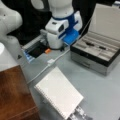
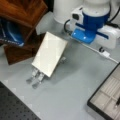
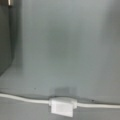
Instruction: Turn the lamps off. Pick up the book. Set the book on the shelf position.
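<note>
white ridged book [image 1: 59,93] flat on metal rack [image 2: 36,77]; pincer unseen, state untellable

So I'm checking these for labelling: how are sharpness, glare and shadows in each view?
Both front views are soft; the book shows pale with faint lines in a front view and as a blank bright sheet in a front view. Wrist view: blurred grey table, the cable switch casting a faint shadow; the gripper doesn't show.

One book [image 1: 59,92], one wooden block [image 1: 13,93] — one grey case [image 1: 96,51], one cable [image 3: 25,99].
</note>
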Controlling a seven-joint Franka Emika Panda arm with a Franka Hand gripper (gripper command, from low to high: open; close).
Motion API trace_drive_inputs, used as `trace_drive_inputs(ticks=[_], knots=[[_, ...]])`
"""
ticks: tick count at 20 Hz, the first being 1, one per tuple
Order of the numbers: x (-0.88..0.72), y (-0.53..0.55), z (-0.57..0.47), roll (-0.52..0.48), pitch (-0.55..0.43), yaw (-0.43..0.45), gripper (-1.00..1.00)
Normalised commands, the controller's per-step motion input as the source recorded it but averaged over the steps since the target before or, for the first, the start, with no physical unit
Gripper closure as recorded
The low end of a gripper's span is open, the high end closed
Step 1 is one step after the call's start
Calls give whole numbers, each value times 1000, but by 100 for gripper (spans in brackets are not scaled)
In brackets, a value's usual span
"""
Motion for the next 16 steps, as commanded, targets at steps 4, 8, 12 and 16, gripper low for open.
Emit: trace_drive_inputs(ticks=[4, 8, 12, 16], knots=[[546, -182, 91, -226, 267, 244, -100], [395, -109, 85, -410, 276, 249, -100], [325, -30, 50, -540, 246, 203, -100], [269, 29, -20, -575, 200, 146, -100]])
